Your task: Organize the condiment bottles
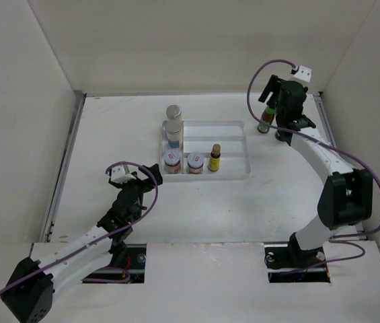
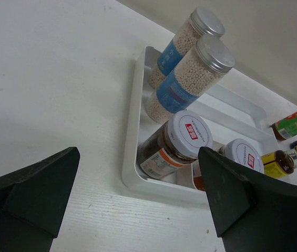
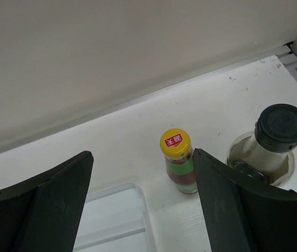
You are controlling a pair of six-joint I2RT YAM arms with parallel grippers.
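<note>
The white tray holds two tall grey-lidded jars at its left end. In front of them stand two short white-lidded jars and a tiny yellow bottle. My left gripper hovers open just short of the tray's near left corner, nothing between its fingers. At the back right my right gripper is open above the upright red sauce bottle with a yellow cap. The bottle stands clear of the right finger. A black-capped bottle stands just to the right of the red one.
White enclosure walls stand close behind and to the right of the right gripper, with a metal rail along the right wall's foot. The tray's back right corner lies below the right gripper's left finger.
</note>
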